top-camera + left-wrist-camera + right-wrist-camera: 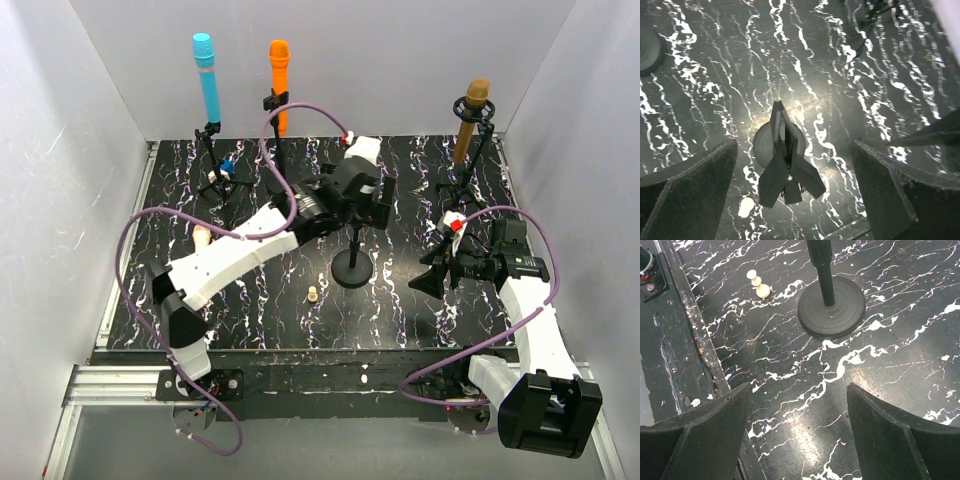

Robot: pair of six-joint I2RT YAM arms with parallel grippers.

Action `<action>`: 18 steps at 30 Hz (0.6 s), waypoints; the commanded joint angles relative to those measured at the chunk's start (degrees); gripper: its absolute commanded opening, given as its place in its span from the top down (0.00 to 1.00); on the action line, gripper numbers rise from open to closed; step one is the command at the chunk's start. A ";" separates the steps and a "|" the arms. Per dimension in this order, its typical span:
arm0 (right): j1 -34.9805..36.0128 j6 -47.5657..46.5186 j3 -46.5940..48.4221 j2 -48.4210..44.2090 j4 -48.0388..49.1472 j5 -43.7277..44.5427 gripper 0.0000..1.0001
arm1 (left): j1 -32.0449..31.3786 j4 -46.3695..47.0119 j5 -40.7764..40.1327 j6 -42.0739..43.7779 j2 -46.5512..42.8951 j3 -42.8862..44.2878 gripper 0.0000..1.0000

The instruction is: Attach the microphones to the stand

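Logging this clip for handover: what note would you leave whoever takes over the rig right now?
Left claw: open, empty, over the clip of the centre round-base stand.
Right claw: open, empty, facing that stand's base.
Done: light blue mic, orange mic, golden-brown mic upright in back stands.
To do: pale pink mic lies on the table by the left arm; clip it in the centre stand.

The left arm (235,255) reaches forward and in toward the middle, wrist bent so the left gripper (362,205) points down, jaws spread wide and empty. The right arm (535,320) is folded closer in. The right gripper (432,272) is aimed leftward and down, jaws parted, gripping nothing.
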 commanded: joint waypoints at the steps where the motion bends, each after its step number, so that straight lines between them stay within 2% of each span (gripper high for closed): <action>1: -0.37 -0.71 0.96 -0.70 0.35 -0.68 0.17 | -3.27 -7.45 -14.42 3.80 3.57 7.41 0.08; 9: -0.37 -0.89 0.96 -0.88 0.43 -0.59 0.17 | -4.42 -8.77 -16.98 7.23 8.68 13.31 0.34; 13: -0.46 -0.80 0.96 -0.79 0.43 -0.77 0.17 | -4.59 -9.38 -17.42 8.64 9.65 14.89 0.56; 18: -0.37 -0.71 0.96 -0.97 0.35 -0.68 0.17 | -4.59 -10.18 -17.95 10.31 10.79 15.69 0.68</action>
